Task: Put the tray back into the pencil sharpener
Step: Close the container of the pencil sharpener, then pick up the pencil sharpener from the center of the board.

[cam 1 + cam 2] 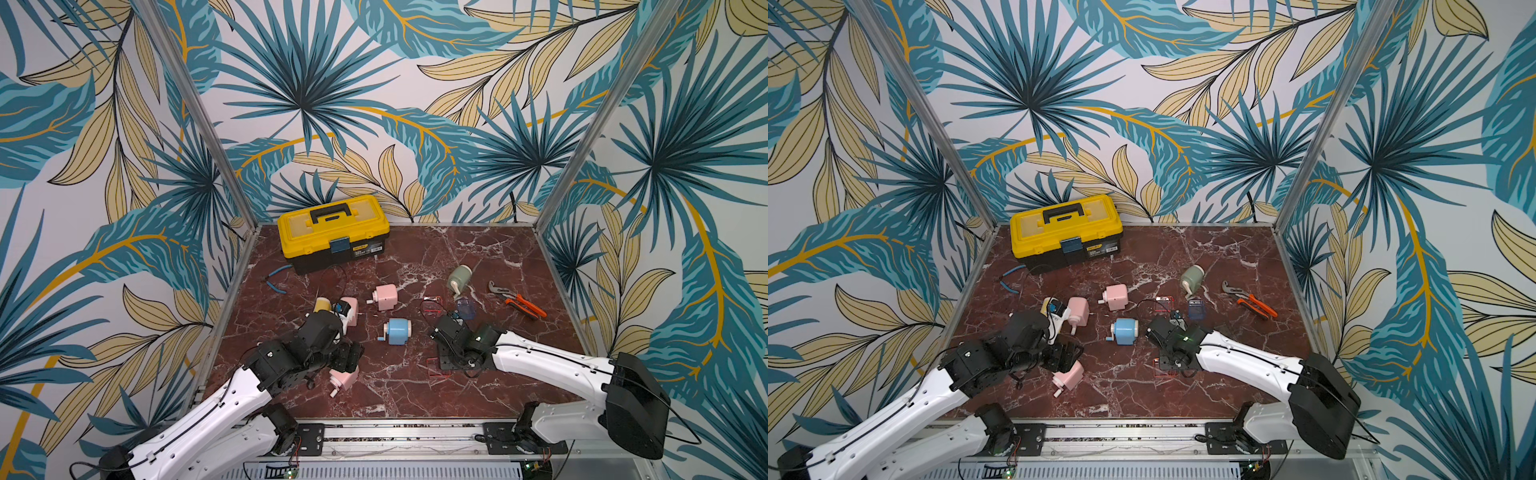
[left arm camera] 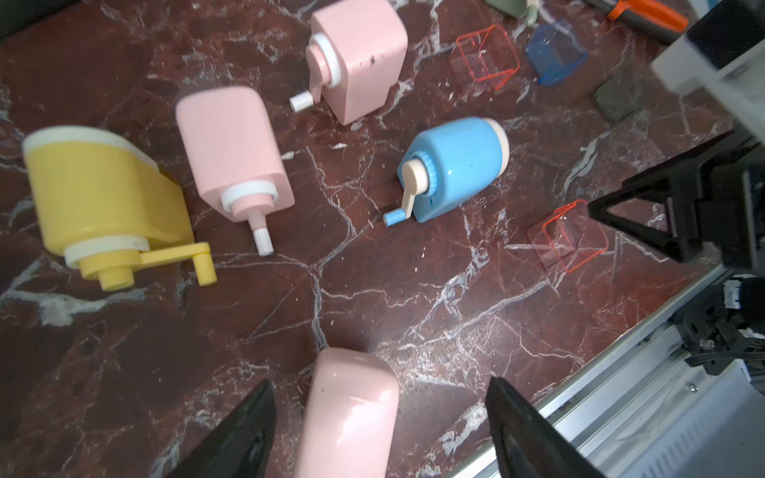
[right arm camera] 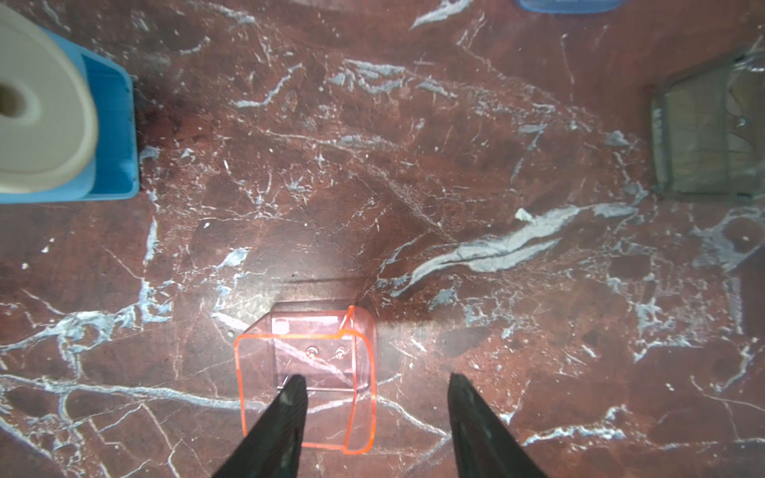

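The left claw [image 2: 380, 383] is spread, with a pink sharpener [image 2: 347, 414] lying between its fingers [image 2: 248, 430] and a gap on each side. The right claw [image 3: 376, 377] is spread too. 1 finger [image 3: 289, 397] overlaps the clear orange tray [image 3: 323, 343], which lies on the marble surface [image 3: 414, 165]. The label [image 1: 368, 248] on the yellow toolbox [image 1: 299, 232] is too small to read.

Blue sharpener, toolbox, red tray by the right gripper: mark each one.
Blue sharpener [image 1: 399, 331]: in a top view, on its blue body.
Toolbox [image 1: 332, 229]: in a top view, on the yellow lid.
Red tray [image 3: 327, 360]: right wrist view, on its clear wall.
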{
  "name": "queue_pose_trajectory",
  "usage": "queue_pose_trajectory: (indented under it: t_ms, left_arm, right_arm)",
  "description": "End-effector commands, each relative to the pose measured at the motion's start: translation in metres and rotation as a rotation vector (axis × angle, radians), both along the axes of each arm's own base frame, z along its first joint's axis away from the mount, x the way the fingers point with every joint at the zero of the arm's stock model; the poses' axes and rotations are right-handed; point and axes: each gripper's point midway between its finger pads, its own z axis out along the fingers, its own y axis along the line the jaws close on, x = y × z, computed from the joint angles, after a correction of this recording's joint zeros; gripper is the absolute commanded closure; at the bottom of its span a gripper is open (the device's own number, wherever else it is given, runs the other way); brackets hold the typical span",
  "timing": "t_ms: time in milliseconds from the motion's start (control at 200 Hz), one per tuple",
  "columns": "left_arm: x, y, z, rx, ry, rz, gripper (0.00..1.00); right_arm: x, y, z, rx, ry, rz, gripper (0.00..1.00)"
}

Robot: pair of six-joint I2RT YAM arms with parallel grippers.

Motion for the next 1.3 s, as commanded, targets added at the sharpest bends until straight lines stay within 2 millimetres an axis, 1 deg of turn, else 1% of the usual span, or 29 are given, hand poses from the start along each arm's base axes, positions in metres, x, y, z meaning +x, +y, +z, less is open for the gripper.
queue_pose_trajectory:
  t_ms: [0,180,285,466,596,716,936,1022,1102,1202,1297]
  left_arm:
    - [-0.008,0.016,-0.01,0.088,0.063,0.109,0.17]
    - [-0.013,0.019,-0.028,0.173,0.118,0.153,0.14]
    - [-0.016,0.018,-0.041,0.214,0.164,0.162,0.12]
    - [-0.019,0.012,-0.061,0.286,0.242,0.13,0.1]
    - [-0.027,0.005,-0.079,0.339,0.328,0.095,0.11]
    - [-0.034,0.004,-0.09,0.376,0.361,0.086,0.17]
    - [-0.038,0.005,-0.096,0.407,0.365,0.071,0.32]
    - [-0.038,0.004,-0.096,0.408,0.363,0.068,0.39]
    - [-0.038,0.004,-0.095,0.407,0.358,0.062,0.43]
    - [-0.037,-0.001,-0.09,0.399,0.333,0.033,0.47]
    - [-0.035,-0.016,-0.075,0.383,0.271,-0.049,0.48]
  right_arm:
    - [-0.002,-0.008,0.001,-0.029,-0.005,-0.011,0.43]
    - [-0.003,-0.008,-0.001,-0.026,-0.003,-0.003,0.43]
    - [-0.005,-0.011,-0.001,-0.03,-0.004,-0.006,0.43]
    - [-0.008,-0.015,-0.003,-0.025,-0.012,-0.017,0.43]
    - [-0.009,-0.017,-0.003,-0.025,-0.011,-0.021,0.43]
    - [-0.009,-0.017,-0.003,-0.023,-0.013,-0.025,0.43]
    - [-0.008,-0.015,-0.004,-0.017,-0.01,-0.024,0.43]
    - [-0.008,-0.014,-0.004,-0.018,-0.01,-0.021,0.43]
    - [-0.008,-0.014,-0.004,-0.018,-0.011,-0.023,0.44]
    - [-0.009,-0.015,-0.003,-0.014,-0.01,-0.026,0.44]
    - [-0.01,-0.016,-0.002,0.002,-0.017,-0.035,0.44]
